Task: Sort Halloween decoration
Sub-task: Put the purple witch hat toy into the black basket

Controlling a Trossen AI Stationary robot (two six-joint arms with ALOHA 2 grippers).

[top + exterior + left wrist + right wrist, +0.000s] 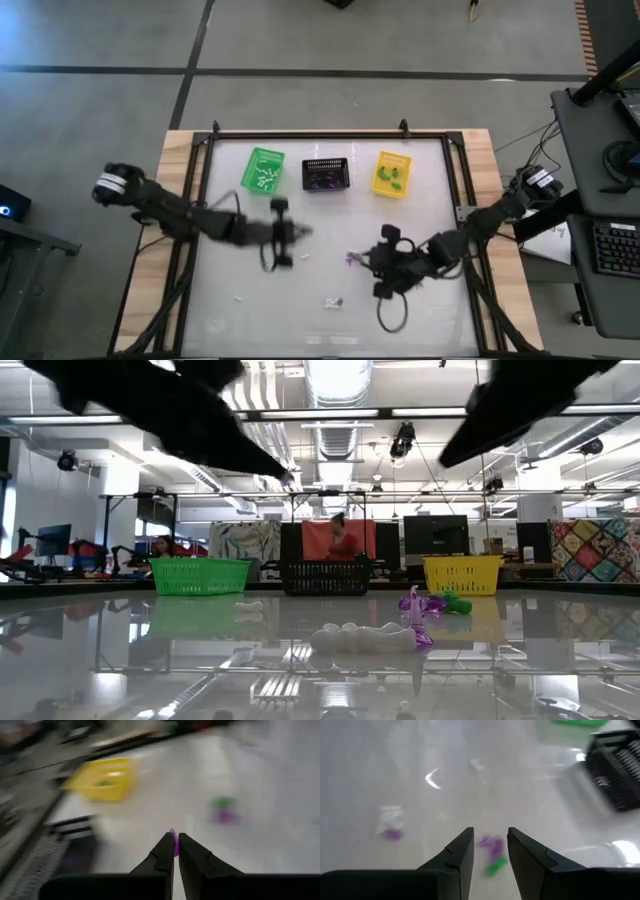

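The left end effector point(175, 851) is pressed together on a purple trinket point(174, 840), above the tabletop point(240, 320) before the black basket point(326, 174). The right end effector point(490, 851) is spread over purple and green trinkets point(492, 855); white ones point(333, 302) lie nearer the front.

You're in a robotics lab or open workshop hall. In the low view, bare ceiling ducts point(335, 380) and strip lights run across the top, monitors point(436, 535) and a person point(341, 538) sit mid-frame behind the desk point(320, 660), and a patchwork quilt point(595, 550) hangs at right. From above, grey concrete floor point(300, 35) fills the top, with a keyboard point(612, 248) at the right edge.
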